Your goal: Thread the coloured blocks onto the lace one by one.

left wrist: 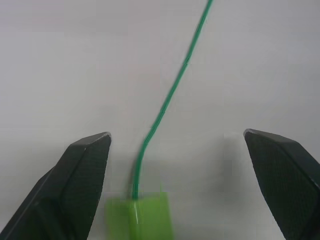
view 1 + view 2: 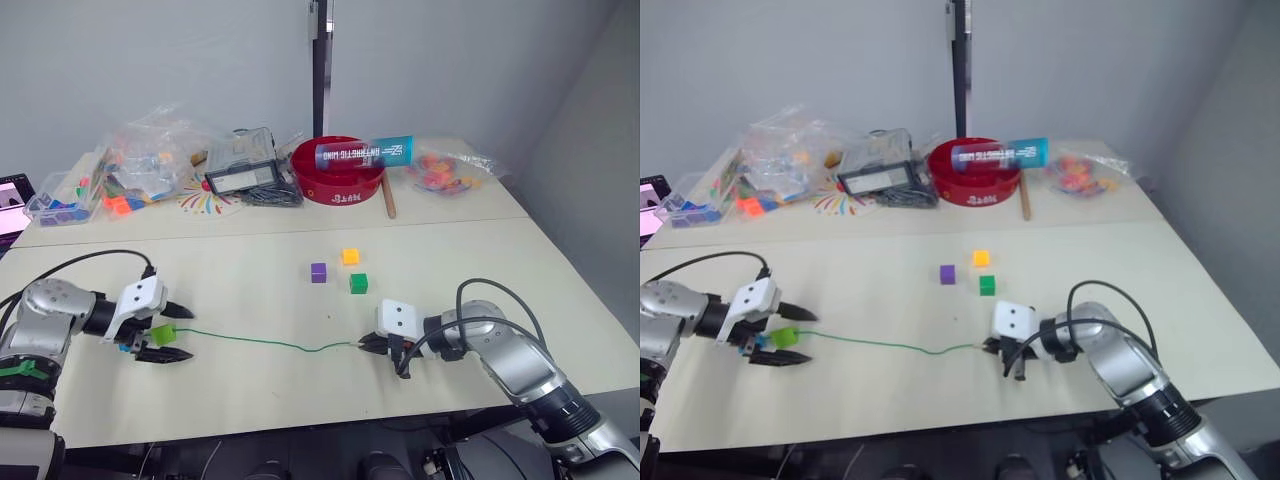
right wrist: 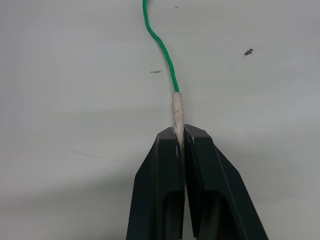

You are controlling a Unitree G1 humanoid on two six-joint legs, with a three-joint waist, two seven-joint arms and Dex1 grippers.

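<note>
Five small cubes lie on the table: one purple cube [image 2: 318,272], one yellow cube [image 2: 350,256], one dark green cube [image 2: 358,283], one light green cube [image 2: 162,333] and one blue cube. One green lace [image 2: 270,344] and two grippers are present.

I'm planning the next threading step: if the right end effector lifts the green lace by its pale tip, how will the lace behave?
The lace lies in loose waves, so it would probably sag rather than hold shape. Its pale tip looks straight and stiffer, likely staying rigid in the right end effector. The light green block on the lace would probably drag along.
</note>
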